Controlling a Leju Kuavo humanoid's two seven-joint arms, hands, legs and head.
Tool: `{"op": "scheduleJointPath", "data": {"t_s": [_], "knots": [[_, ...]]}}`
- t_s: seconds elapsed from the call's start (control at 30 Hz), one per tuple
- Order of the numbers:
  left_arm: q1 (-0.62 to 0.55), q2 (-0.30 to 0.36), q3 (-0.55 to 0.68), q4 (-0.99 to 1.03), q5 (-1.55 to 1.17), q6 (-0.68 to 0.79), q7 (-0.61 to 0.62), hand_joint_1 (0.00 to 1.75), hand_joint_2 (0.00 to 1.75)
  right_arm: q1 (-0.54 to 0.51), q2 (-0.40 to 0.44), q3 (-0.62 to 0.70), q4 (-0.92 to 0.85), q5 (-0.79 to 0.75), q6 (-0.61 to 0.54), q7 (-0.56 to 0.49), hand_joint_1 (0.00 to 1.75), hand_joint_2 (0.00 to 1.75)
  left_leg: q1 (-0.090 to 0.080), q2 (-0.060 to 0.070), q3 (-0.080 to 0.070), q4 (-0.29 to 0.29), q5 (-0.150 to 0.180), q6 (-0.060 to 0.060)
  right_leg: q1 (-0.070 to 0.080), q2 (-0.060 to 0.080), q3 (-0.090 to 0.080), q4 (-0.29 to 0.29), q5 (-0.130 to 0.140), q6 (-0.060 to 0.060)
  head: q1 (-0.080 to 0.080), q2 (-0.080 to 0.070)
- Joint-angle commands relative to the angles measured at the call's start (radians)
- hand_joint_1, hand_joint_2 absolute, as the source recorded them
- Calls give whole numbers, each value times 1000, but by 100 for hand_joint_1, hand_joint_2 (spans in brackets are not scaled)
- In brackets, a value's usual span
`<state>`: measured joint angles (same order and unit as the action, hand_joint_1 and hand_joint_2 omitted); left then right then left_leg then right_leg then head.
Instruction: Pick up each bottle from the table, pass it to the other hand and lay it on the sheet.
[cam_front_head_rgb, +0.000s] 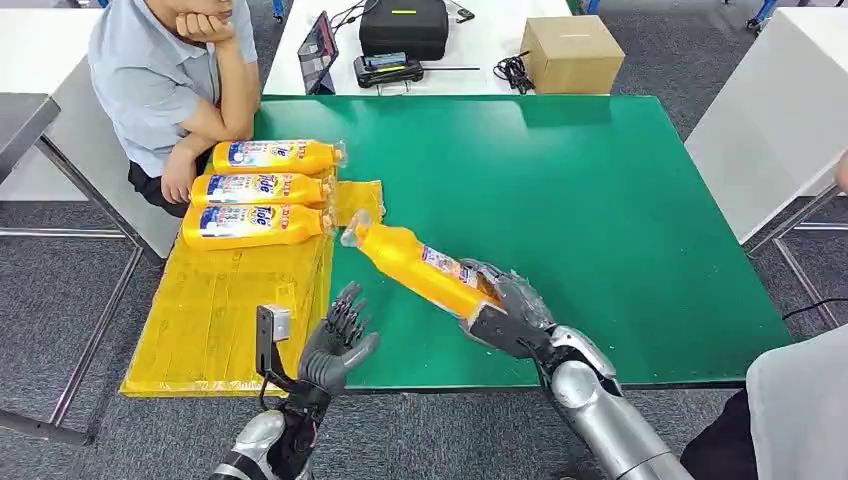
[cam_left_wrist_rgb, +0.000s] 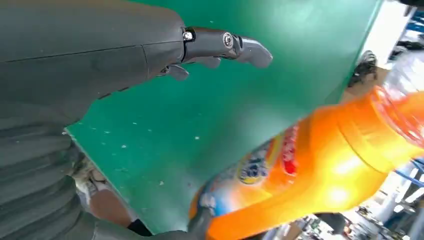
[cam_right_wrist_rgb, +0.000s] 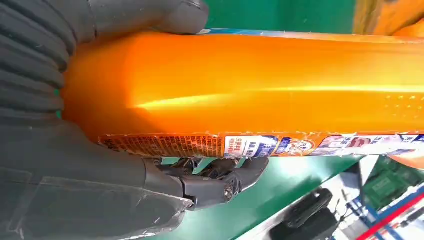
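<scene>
While our right hand grips the orange bottle by its base at centre frame, cap aimed toward the upper left, our left hand waits empty, fingers spread, near the yellow sheet at lower left.

The right hand grips an orange bottle by its base, holding it tilted above the green table with its clear cap end aimed toward the yellow sheet. The left hand is raised near the table's front edge, fingers apart and holding nothing. Three more orange bottles lie side by side on the sheet's far end, next to a seated person.
</scene>
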<state>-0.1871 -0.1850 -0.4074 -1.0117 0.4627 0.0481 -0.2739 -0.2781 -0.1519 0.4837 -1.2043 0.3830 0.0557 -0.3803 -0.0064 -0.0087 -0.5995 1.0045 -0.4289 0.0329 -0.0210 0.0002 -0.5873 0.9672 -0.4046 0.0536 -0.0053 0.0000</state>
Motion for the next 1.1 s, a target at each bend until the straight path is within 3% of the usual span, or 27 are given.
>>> {"op": "scheduleJointPath", "data": {"t_s": [0.03,0.83,1.1], "knots": [[-78,-23,-5,54,24,-16,-23,0,175,-52,11,77,11,-6,12,-7,173,175,1,2,2,1,-2,-2,1,1,2,1,-1,-2,0,0],[-123,-53,-19,129,82,-44,-16,0,175,-80,37,141,-20,-14,18,-13,168,175,1,2,2,1,-1,-2,1,1,2,0,-1,-2,0,0],[-115,-49,-27,82,89,-78,-39,0,175,-91,45,161,5,-30,34,-20,157,175,0,2,1,0,-1,-1,0,1,0,0,0,-1,0,0]]}}
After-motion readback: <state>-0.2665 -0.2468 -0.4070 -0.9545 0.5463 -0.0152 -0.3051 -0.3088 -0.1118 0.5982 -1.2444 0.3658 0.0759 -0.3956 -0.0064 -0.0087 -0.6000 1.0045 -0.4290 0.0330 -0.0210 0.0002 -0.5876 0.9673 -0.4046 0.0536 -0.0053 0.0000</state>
